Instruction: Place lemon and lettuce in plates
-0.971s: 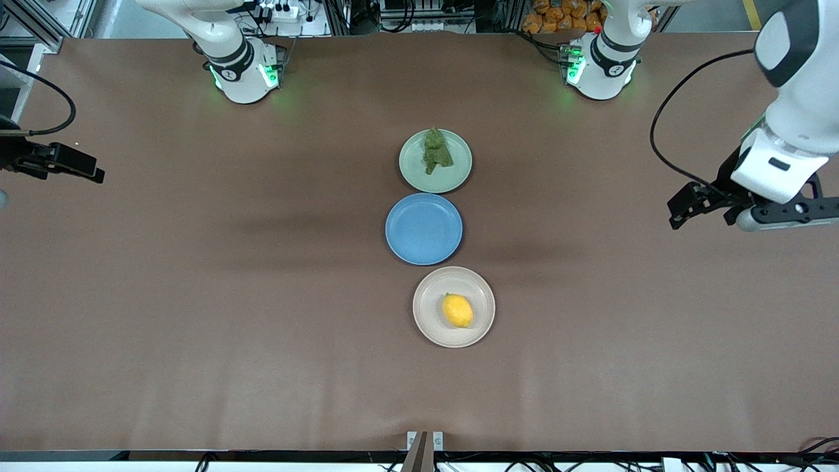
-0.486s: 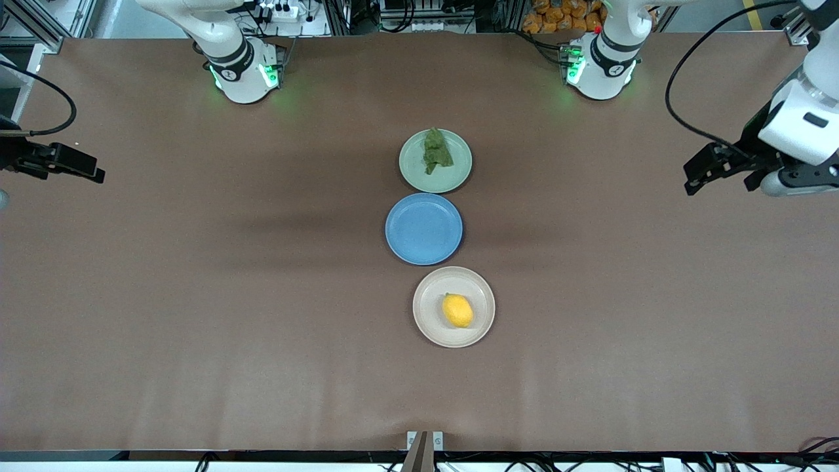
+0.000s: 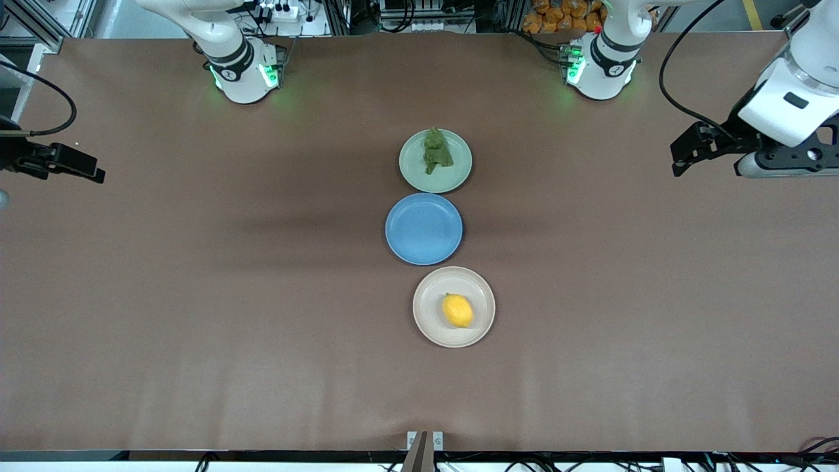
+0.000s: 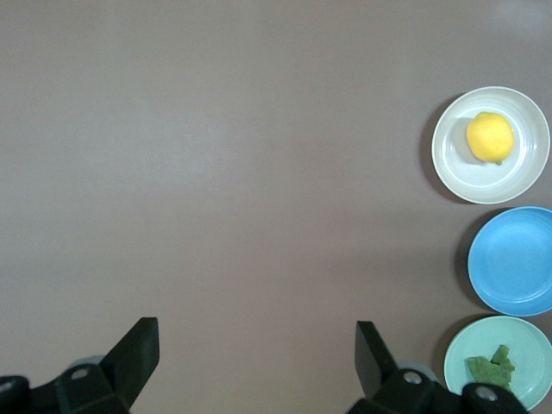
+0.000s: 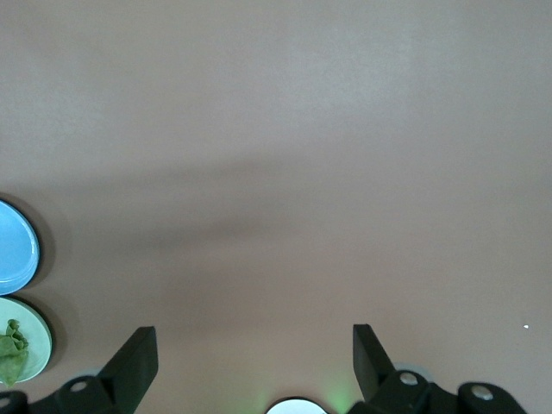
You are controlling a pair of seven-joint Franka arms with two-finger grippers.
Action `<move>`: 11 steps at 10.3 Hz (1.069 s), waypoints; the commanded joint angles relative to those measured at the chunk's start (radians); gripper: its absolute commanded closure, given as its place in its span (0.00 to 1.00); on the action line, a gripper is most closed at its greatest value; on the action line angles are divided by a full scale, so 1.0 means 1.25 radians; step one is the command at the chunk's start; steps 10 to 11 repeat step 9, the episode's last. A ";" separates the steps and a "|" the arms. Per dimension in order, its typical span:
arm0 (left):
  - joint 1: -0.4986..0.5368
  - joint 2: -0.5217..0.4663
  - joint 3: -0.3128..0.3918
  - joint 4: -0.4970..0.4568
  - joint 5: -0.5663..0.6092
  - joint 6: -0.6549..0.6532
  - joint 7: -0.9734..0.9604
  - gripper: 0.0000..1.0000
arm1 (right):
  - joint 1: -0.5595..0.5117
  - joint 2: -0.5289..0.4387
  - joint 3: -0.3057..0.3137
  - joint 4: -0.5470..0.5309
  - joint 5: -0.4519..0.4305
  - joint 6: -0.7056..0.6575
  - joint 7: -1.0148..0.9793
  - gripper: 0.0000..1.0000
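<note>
Left gripper (image 3: pixel 682 157): raised over the counter's (image 3: pixel 196 295) left-arm end; jaws apart, empty
Right gripper (image 5: pixel 254 366): over the right-arm end; jaws apart, empty
Lemon (image 3: pixel 457 310): in beige plate (image 3: pixel 426 324)
Lettuce (image 3: pixel 436 151): in mint plate (image 3: pixel 413 177)
Left wrist view: shows all three plates, blue plate (image 4: pixel 517 263) between

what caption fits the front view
Lettuce on green plate, lemon on beige plate, blue plate between.

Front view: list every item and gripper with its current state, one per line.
lemon: lying in beige plate
lettuce: lying in mint plate
blue plate: empty
left gripper: fingers open, empty, over bare table
right gripper: fingers open, empty, over table
</note>
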State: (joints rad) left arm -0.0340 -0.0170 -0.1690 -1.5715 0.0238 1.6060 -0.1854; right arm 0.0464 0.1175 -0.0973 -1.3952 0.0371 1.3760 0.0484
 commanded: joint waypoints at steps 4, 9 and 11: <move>0.015 0.006 -0.002 0.012 0.003 -0.027 0.018 0.00 | 0.000 -0.003 -0.002 -0.002 -0.001 -0.001 -0.008 0.00; 0.017 0.007 0.003 0.013 0.002 -0.018 0.016 0.00 | -0.002 -0.003 -0.002 -0.002 -0.001 -0.005 -0.008 0.00; 0.017 0.007 0.003 0.013 0.002 -0.018 0.016 0.00 | -0.002 -0.003 -0.002 -0.002 -0.001 -0.005 -0.008 0.00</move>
